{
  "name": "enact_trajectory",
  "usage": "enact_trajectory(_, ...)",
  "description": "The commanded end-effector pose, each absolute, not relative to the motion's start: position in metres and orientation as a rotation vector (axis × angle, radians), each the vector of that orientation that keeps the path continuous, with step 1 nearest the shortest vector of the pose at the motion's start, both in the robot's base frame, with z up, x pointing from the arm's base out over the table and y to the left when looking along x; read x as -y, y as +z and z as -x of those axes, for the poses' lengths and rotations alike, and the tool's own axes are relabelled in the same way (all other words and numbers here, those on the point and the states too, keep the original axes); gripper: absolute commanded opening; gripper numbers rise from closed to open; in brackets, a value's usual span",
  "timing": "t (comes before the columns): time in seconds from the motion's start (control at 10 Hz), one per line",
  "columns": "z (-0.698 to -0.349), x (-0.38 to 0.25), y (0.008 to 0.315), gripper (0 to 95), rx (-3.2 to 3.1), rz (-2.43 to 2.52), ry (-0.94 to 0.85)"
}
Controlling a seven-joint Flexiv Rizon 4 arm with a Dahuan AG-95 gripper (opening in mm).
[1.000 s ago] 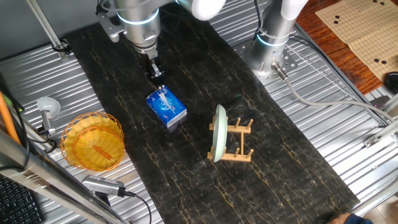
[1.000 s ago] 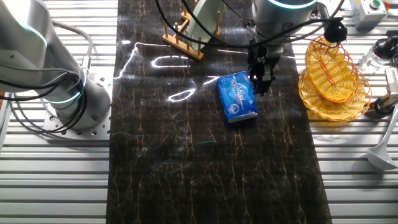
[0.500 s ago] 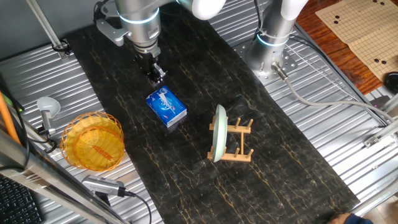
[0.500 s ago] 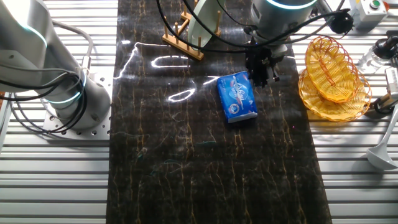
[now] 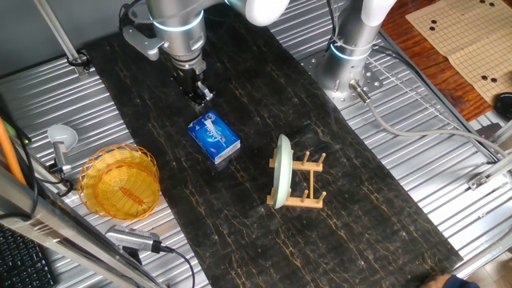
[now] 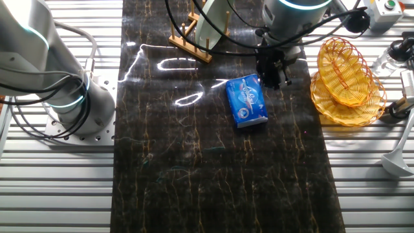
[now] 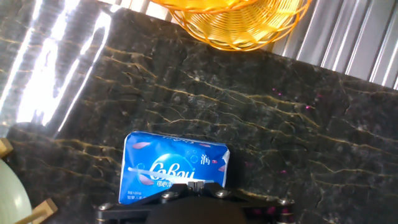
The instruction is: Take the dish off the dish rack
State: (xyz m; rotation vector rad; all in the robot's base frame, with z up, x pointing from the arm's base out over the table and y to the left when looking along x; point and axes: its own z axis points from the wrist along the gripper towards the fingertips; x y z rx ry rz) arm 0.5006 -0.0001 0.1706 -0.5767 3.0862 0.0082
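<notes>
The pale mint-green dish [image 5: 282, 172] stands on edge in the small light-wood dish rack [image 5: 308, 186] on the dark mat. Both also show at the far edge in the other fixed view, the dish [image 6: 213, 19] and the rack [image 6: 187, 42]. In the hand view only a sliver of the dish [image 7: 9, 193] and a rack end [image 7: 38, 210] show at the bottom left. My gripper [image 5: 202, 99] hangs shut and empty over the mat, well away from the rack, just beside a blue tissue pack [image 5: 214, 138]. The fingertips [image 7: 196, 185] are pressed together.
The blue tissue pack [image 6: 247, 100] lies flat between the gripper [image 6: 272, 81] and the rack. A yellow woven basket [image 5: 120, 182] sits off the mat's edge, with a ladle beside it. A second robot base [image 5: 352, 48] stands behind the rack.
The gripper has stayed at about the same height and the hand has turned a little near the tissue pack. The dish and rack have not moved.
</notes>
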Motion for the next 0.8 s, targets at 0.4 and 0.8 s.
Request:
enact_trajectory(0.4,-0.5004,0.0000,0.1707,0.0,-3.137,0.725,0.084)
enact_trajectory(0.8,-0.5004,0.0000,0.1707,0.0,-3.121,0.903,0.358)
